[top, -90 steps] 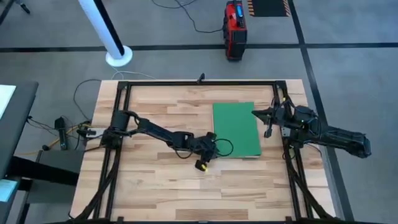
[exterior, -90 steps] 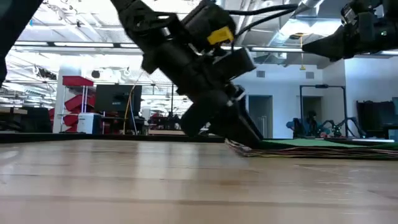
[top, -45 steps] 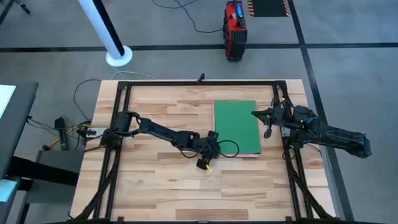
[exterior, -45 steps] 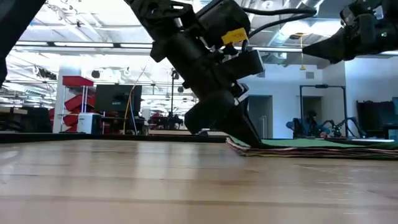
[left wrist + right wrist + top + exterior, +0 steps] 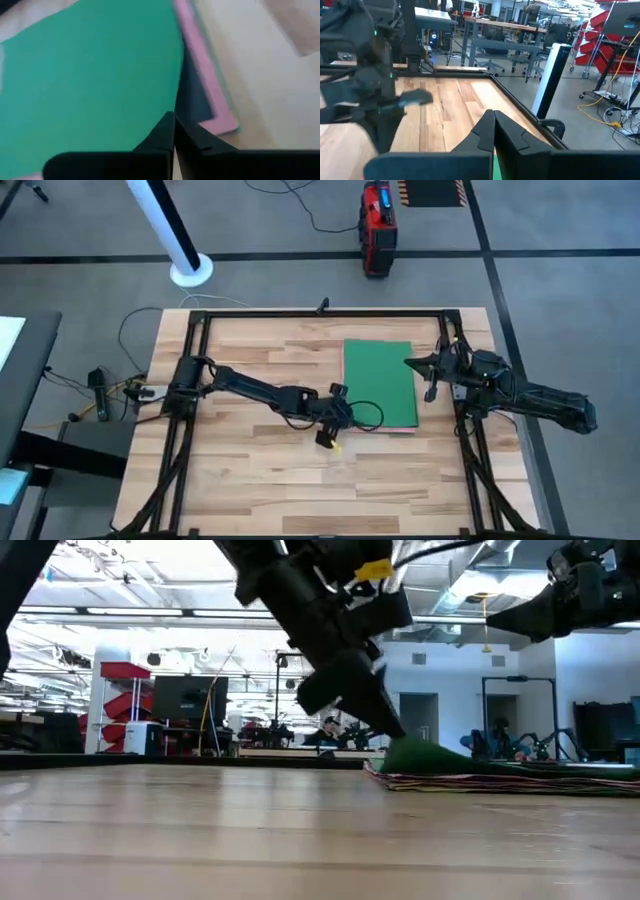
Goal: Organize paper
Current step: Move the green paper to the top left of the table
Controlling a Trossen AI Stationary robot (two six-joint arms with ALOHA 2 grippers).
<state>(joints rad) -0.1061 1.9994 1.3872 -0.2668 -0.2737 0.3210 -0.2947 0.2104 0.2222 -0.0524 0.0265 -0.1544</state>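
Note:
The paper lies as a flat stack (image 5: 500, 780) right of the table's middle, with a green sheet (image 5: 380, 380) on top. A dark grey sheet (image 5: 192, 97) and a pink sheet (image 5: 212, 95) show under it. My left gripper (image 5: 346, 406) is at the stack's near-left corner, shut on the green sheet. My right gripper (image 5: 410, 364) hangs shut above the stack's right edge and holds nothing. My left gripper pinches the green sheet's left edge close to its near corner (image 5: 170, 107) between its two fingers, a single layer. The fingers slant down from the table's left. That corner (image 5: 405, 752) is bowed up off the stack, and the sheet's other parts lie flat on it.
A black frame rail (image 5: 320, 313) runs round the tabletop. Bare wood (image 5: 250, 470) stretches left of and in front of the stack. A red device (image 5: 377, 225) stands on the floor beyond the far edge.
My left gripper has risen from the stack's near-left corner, still shut. The green sheet's corner has come up with it and now bows above the stack. The green sheet has also slid slightly toward the far edge.

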